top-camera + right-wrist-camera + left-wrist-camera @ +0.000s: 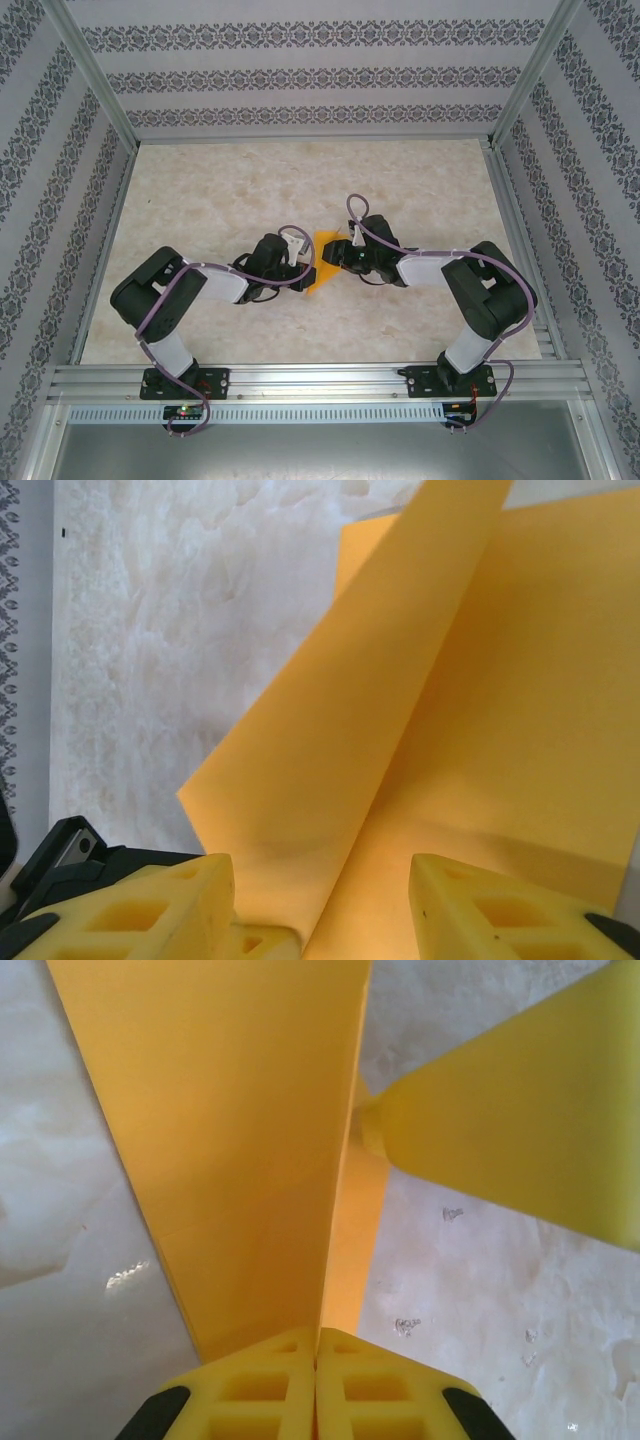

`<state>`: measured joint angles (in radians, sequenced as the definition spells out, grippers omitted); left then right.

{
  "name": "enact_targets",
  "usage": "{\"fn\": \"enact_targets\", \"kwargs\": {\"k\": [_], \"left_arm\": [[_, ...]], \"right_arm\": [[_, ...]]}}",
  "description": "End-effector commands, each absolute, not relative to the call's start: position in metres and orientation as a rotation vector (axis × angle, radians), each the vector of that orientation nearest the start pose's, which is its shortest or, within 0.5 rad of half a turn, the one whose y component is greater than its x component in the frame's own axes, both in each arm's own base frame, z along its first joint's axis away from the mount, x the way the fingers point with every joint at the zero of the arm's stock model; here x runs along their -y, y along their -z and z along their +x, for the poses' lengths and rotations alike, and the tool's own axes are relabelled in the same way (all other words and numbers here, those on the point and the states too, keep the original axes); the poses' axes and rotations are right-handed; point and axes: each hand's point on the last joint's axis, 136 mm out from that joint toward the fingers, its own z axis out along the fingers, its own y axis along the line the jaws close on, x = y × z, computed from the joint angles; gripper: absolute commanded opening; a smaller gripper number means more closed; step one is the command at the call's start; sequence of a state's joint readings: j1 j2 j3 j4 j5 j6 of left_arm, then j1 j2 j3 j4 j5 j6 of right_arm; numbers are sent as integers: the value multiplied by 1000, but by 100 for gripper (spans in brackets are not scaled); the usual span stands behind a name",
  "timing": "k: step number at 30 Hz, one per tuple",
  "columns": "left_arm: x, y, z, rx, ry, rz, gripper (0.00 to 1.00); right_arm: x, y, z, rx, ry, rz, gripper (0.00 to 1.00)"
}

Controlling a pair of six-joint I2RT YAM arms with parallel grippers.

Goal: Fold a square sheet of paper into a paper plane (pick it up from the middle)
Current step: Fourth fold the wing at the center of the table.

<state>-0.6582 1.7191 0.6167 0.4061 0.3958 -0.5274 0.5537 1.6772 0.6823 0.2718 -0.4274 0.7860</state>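
A booth with grey-and-white patterned wallpaper walls encloses a pale, marble-look beige worktop, seen from above. A silver metal rail runs along the near edge, and both robot arms are bolted to it.

The black-and-white left arm bends in from the lower left. The matching right arm bends in from the lower right. Their wrists meet near the middle of the worktop, close together and facing each other.

Between the two wrists sits the thin plain orange paper sheet. It is partly folded, showing from above as a narrow pointed shape, its lower part a small triangle.

In the left wrist view the orange paper sheet rises away from the camera as a broad flap with a sharp crease down its right side. A narrower strip stands beside the crease. The chunky yellow left fingers are pressed together at the bottom of the view, pinching the sheet at the crease. A smooth yellow wedge, the same colour as the fingers, comes in from the upper right. Its narrow end meets the sheet's edge.

In the right wrist view the chunky yellow right fingers are spread apart. The orange paper sheet lies in the gap between them. One flap tilts up to the left and a wider panel lies behind it on the right.
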Motion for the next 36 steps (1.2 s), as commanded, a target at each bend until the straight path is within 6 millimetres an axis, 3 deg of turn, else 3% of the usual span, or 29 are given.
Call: {"fn": "enact_targets", "kwargs": {"k": [1,28,36], "left_arm": [[308,-45,288,-2359,1102,375,10],[297,-35,293,-2419,1089,288,11],[297,-41,294,-2411,1091,288,14]], "right_arm": [[-279,-54,308,-2466,-1156,-45,51],[-274,-34,319,-2550,-1093,13,50],[-257,-7,314,-2687,-900,82,52]]}}
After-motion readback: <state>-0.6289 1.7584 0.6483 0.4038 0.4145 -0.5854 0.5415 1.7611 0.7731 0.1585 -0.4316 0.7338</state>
